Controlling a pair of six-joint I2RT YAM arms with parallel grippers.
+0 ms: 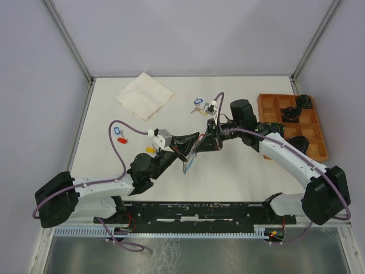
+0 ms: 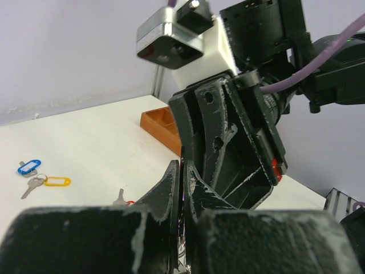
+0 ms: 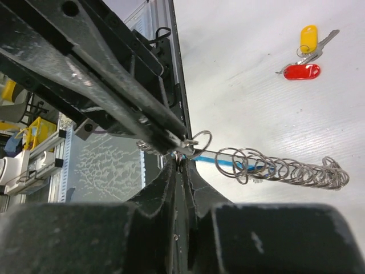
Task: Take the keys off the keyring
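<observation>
Desk: Which step have you got in hand?

Me: Stripping a key off the keyring (image 3: 285,171), as I judge it; a yellow-tagged key (image 3: 311,39) and a red-tagged key (image 3: 302,72) lie loose on the table (image 3: 256,103), well apart from the loop; both arms meet above mid-table.

Desk: And the fingers?

Me: My left gripper (image 3: 181,144) is pressed together, pinching the keyring at one end; the coil and its blue band hang out from that pinch, clear of the table, I think. My right gripper (image 3: 180,169) has its fingers nearly together with a thin slit between, tips touching the metal just under the left's; whether they bite anything I cannot tell.

Desk: Next move?

Me: A small split ring (image 3: 201,138) sits just beside both tips; I'd need the right to grip that alone, then pull away along the band while the left holds firm; a slip would drag the whole loop.
</observation>
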